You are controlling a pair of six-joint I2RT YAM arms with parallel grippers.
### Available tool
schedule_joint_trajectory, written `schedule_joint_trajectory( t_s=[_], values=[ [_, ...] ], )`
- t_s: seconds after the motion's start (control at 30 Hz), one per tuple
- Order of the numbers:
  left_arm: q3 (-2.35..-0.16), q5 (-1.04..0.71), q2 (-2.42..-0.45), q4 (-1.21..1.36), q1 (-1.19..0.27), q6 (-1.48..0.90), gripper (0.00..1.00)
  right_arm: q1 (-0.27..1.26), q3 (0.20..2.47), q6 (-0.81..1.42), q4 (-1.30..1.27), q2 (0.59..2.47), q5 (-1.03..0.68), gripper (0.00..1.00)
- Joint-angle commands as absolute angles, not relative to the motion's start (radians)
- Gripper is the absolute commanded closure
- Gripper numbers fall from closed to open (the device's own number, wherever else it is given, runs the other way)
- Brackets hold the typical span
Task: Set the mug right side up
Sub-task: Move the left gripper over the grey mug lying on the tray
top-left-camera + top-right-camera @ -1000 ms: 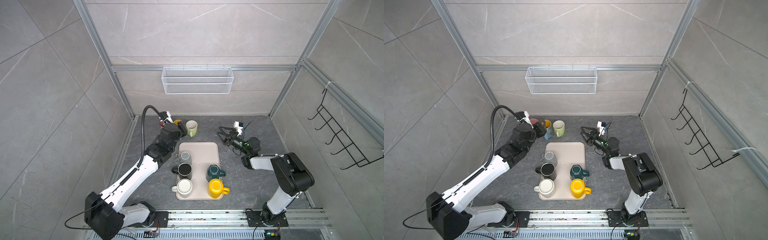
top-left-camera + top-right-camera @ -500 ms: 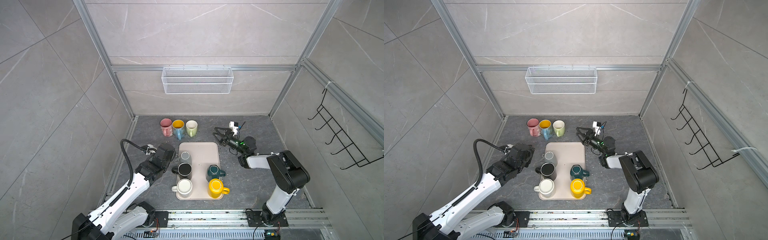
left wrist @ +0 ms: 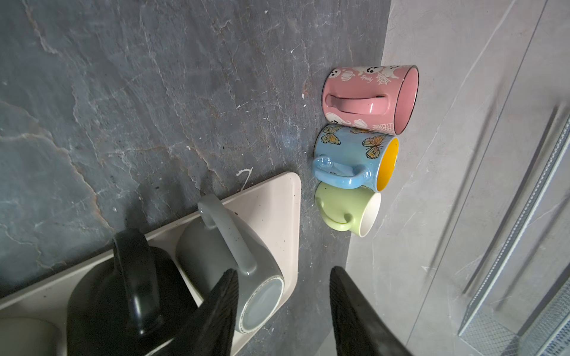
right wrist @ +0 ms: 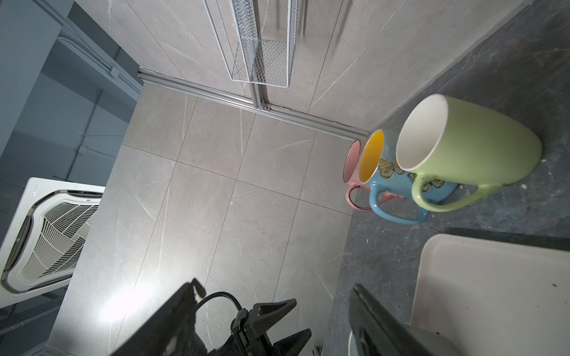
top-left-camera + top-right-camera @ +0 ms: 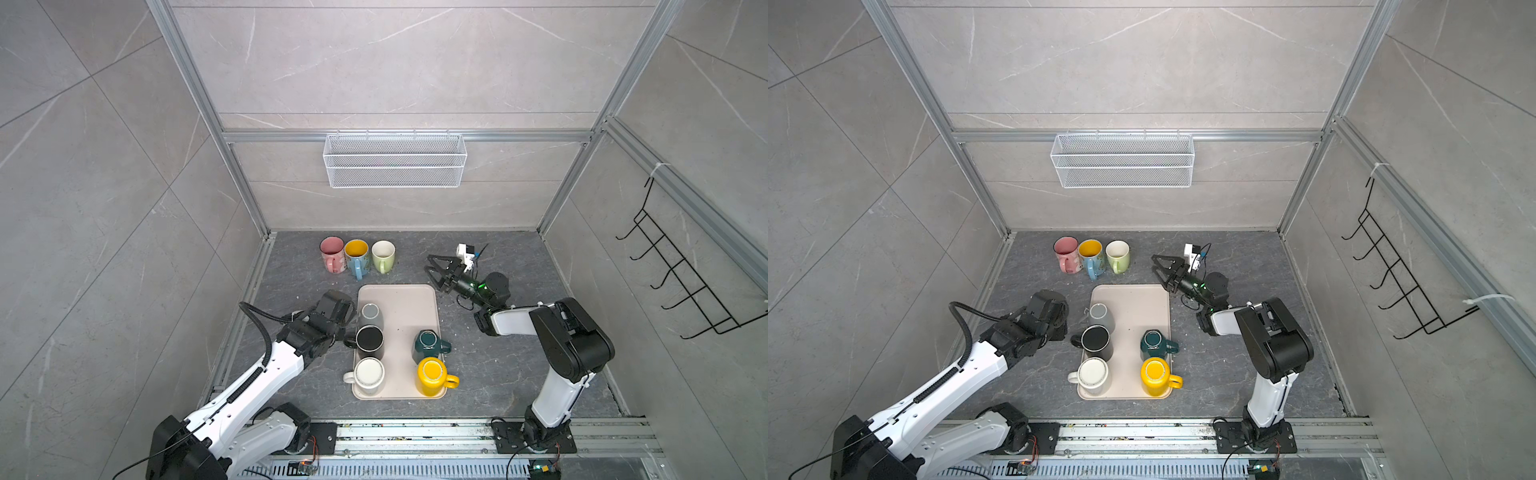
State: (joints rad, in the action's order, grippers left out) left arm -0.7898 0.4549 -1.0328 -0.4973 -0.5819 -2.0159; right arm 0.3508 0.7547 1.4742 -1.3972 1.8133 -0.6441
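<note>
Hovering my left pincer (image 3: 283,269) partly open and empty beside the upside-down grey mug (image 5: 371,316), at the far left corner of the beige tray (image 5: 415,299); my right pincer (image 5: 428,264) gapes empty above the surface (image 5: 291,270).

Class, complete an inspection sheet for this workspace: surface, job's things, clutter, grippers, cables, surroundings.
Surface: slate table, tray in middle.
Job's things: grey mug, black mug, white mug, teal mug, yellow mug base-up on tray; pink mug, blue mug, green mug upright behind it.
Clutter: nothing seen.
Grippers: left gripper open beside grey mug; right gripper open, empty, past tray's far corner.
Cables: black hose on left arm; wire by right gripper.
Surroundings: wire basket on back wall; hook rack on side wall.
</note>
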Motion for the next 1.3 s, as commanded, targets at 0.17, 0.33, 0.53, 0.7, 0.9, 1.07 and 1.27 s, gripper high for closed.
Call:
schedule_joint_trajectory(
  t_s=[0.17, 0.33, 0.53, 0.7, 0.9, 1.07, 1.27],
  values=[
    [-0.746, 0.335, -1.077, -0.408, -0.546, -2.128, 0.52, 0.357, 0.791, 1.492, -1.434, 1.86, -0.66, 0.21],
    [-0.725, 0.225, -1.133, -0.337, -0.513, -2.144, 0.55, 0.357, 0.793, 1.495, -1.434, 1.866, -0.661, 0.21],
    [-0.71, 0.159, -1.18, -0.282, -0.5, -2.158, 0.57, 0.357, 0.797, 1.499, -1.434, 1.875, -0.661, 0.21],
    [-0.704, 0.132, -1.199, -0.256, -0.497, -2.16, 0.57, 0.356, 0.8, 1.505, -1.434, 1.883, -0.661, 0.21],
    [-0.703, 0.088, -1.24, -0.223, -0.497, -2.163, 0.57, 0.357, 0.804, 1.511, -1.434, 1.891, -0.663, 0.21],
    [-0.702, 0.082, -1.264, -0.209, -0.495, -2.164, 0.58, 0.357, 0.804, 1.511, -1.434, 1.897, -0.663, 0.21],
    [-0.711, 0.092, -1.295, -0.2, -0.476, -2.146, 0.6, 0.357, 0.807, 1.512, -1.434, 1.903, -0.663, 0.21]
  ],
)
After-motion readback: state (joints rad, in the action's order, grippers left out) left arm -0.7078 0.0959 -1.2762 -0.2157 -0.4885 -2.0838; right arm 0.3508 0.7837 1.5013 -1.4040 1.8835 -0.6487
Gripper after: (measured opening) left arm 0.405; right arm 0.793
